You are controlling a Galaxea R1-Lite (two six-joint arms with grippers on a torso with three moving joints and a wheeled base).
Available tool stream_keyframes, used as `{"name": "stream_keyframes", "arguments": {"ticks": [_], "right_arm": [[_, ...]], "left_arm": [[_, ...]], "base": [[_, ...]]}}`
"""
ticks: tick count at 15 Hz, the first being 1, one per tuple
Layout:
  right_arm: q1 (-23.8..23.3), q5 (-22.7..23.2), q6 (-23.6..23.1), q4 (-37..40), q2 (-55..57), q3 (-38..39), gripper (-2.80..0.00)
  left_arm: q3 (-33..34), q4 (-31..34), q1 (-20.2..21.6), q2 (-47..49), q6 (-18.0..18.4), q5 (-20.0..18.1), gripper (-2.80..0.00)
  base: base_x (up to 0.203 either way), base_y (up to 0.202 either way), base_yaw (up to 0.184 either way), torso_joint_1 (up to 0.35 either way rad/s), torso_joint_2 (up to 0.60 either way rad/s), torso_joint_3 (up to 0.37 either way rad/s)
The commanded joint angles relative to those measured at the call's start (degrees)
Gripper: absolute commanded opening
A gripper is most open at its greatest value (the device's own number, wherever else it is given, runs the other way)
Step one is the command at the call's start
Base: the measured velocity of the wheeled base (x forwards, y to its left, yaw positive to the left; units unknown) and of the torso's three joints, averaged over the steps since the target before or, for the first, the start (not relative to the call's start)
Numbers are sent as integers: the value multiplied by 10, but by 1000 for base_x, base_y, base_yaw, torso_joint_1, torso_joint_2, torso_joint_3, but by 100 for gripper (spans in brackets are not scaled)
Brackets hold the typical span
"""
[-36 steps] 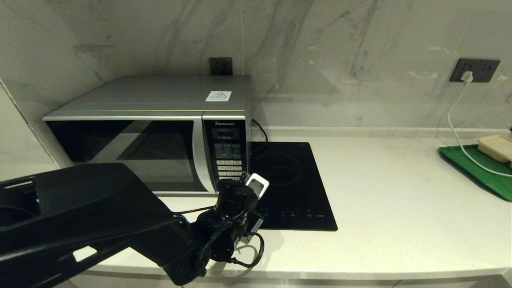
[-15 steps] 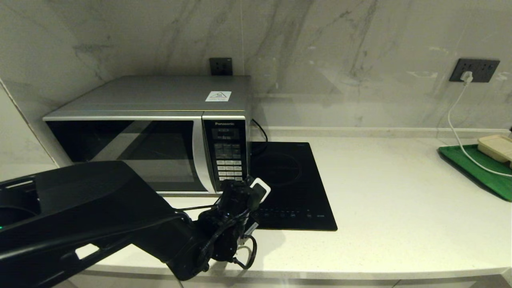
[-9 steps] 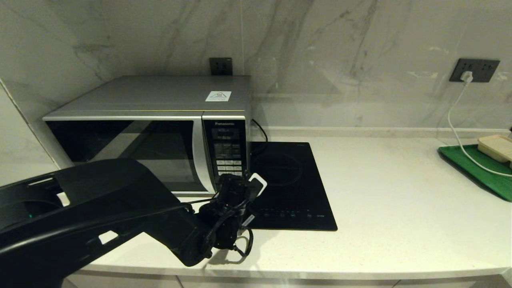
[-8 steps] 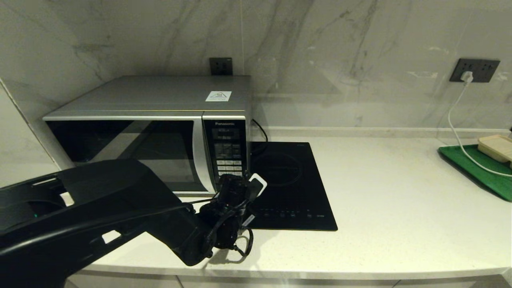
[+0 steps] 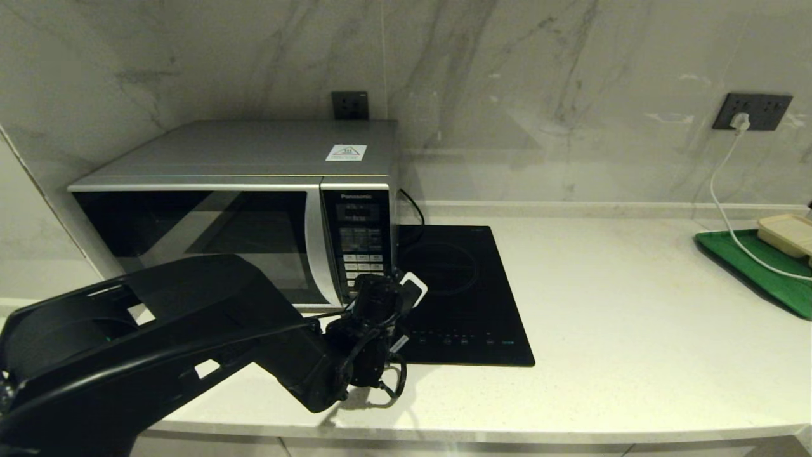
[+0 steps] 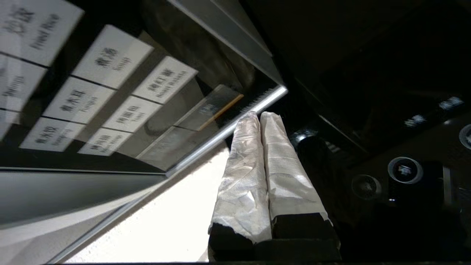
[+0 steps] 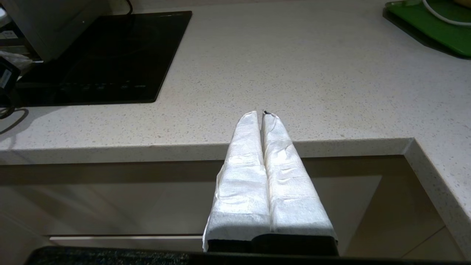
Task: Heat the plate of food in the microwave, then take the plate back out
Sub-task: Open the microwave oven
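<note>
The left arm (image 5: 190, 330) reaches forward and to the right, its wrist tipped downward. The left gripper (image 6: 262, 115) has its two wrapped fingers (image 6: 250, 162) pressed together, holding nothing. The right gripper (image 7: 260, 113) is held nearly level above counter height, seemingly parked, its fingers likewise together.

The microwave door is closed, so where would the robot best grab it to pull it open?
Probably the curved silver handle running top to bottom along the right edge of the microwave door, beside the keypad. It stands proud of the dark glass, so fingers coming from the front could close around it. The shut left gripper is by the microwave's lower right corner.
</note>
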Motion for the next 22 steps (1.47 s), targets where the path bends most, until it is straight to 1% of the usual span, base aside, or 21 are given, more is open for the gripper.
{"name": "stream_keyframes", "arguments": {"ticks": [1, 4, 8, 22], "right_arm": [[0, 0, 1, 0, 0, 0, -280], [0, 0, 0, 0, 0, 0, -280], [0, 0, 0, 0, 0, 0, -280], [0, 0, 0, 0, 0, 0, -280]], "left_arm": [[-2, -2, -1, -1, 3, 2, -280], [-2, -1, 2, -4, 4, 2, -280], [-11, -2, 18, -4, 11, 2, -280], [-10, -2, 19, -13, 15, 7, -280]], "base": [[0, 0, 0, 0, 0, 0], [0, 0, 0, 0, 0, 0], [0, 0, 0, 0, 0, 0], [0, 0, 0, 0, 0, 0]]}}
